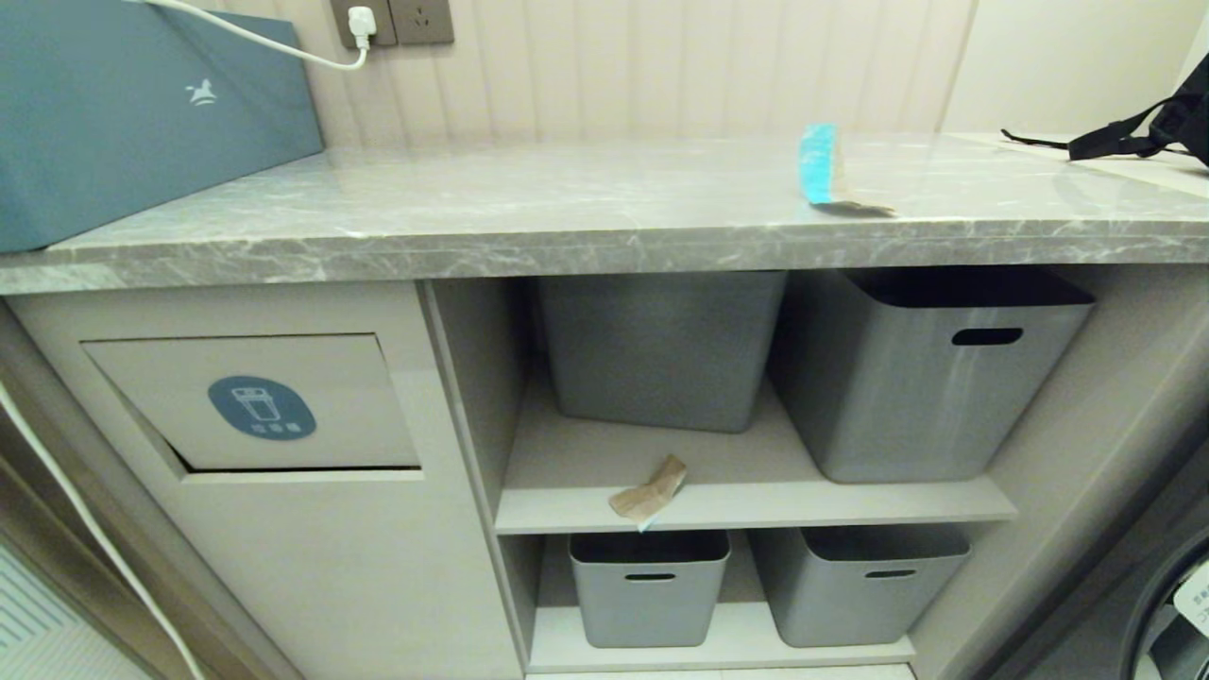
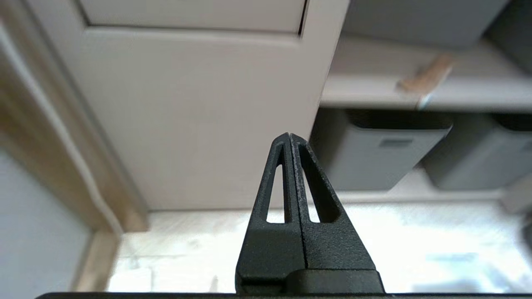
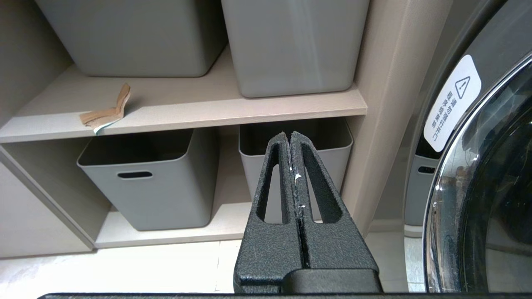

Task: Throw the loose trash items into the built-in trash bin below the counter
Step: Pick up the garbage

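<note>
Grey marble counter (image 1: 567, 203) spans my head view, backed by a ribbed wall with an outlet and a white plug (image 1: 362, 21). A teal box (image 1: 123, 104) sits at its left end, a black strap (image 1: 1124, 132) at its far right. Below left is the beige bin front; its flap (image 1: 255, 401), with a blue oval badge (image 1: 262, 407), looks closed.

Right of it, open shelves hold four grey tubs: two on the upper shelf (image 1: 661, 345) (image 1: 935, 368) and two on the lower (image 1: 650, 586) (image 1: 855, 581). I see nothing inside the ones whose interiors show.

Two scraps are visible. One (image 1: 820, 165) stands on edge on the counter toward the right, cyan face showing with a brown flap lying flat. The other (image 1: 650, 493) lies brown side up at the front edge of the upper shelf, ahead of the left tub, a sliver of blue at its tip.

My left gripper (image 2: 289, 137) is pressed shut and empty, low before the cabinet panel beneath the flap. My right gripper (image 3: 289, 135) is likewise closed on nothing, facing the lower right tub beside a washer door (image 3: 478, 166).
</note>
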You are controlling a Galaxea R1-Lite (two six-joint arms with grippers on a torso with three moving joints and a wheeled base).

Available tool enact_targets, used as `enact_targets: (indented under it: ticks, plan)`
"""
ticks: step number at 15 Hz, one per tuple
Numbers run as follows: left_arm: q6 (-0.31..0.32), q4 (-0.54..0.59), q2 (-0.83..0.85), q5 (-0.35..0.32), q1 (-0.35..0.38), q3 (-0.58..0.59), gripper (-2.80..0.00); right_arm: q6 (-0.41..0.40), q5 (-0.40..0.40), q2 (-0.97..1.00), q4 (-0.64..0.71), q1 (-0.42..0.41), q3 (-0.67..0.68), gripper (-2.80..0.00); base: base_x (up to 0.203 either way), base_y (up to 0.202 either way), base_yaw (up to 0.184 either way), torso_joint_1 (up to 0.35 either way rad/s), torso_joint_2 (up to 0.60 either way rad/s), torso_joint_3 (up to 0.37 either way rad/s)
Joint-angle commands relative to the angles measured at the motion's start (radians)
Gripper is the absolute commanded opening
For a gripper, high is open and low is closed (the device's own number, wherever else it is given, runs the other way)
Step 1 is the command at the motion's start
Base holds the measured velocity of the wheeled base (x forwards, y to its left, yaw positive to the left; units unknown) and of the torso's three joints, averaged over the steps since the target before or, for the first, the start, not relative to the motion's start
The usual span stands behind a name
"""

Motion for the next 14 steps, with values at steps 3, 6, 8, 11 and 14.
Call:
enact_targets:
  ticks: [3, 6, 8, 11, 14]
  plan:
    - [0.036, 0.040, -0.222, 0.036, -0.001, 0.052, -2.80, 0.001, 0.000, 0.001, 0.000, 0.000, 0.002, -2.80, 0.000, 0.000, 0.000, 0.000, 0.00, 0.000]
    - [0.040, 0.040, -0.221, 0.037, -0.001, 0.054, -2.80, 0.001, 0.000, 0.001, 0.000, 0.000, 0.002, -2.80, 0.000, 0.000, 0.000, 0.000, 0.00, 0.000]
    - [0.040, 0.040, -0.222, 0.038, -0.001, 0.054, -2.80, 0.001, 0.000, 0.001, 0.000, 0.000, 0.002, -2.80, 0.000, 0.000, 0.000, 0.000, 0.00, 0.000]
    - [0.041, 0.040, -0.221, 0.037, -0.002, 0.054, -2.80, 0.001, 0.000, 0.001, 0.000, 0.000, 0.002, -2.80, 0.000, 0.000, 0.000, 0.000, 0.00, 0.000]
    - [0.040, 0.040, -0.221, 0.037, -0.001, 0.054, -2.80, -0.007, 0.001, 0.001, 0.000, 0.000, 0.002, -2.80, 0.000, 0.000, 0.000, 0.000, 0.00, 0.000]
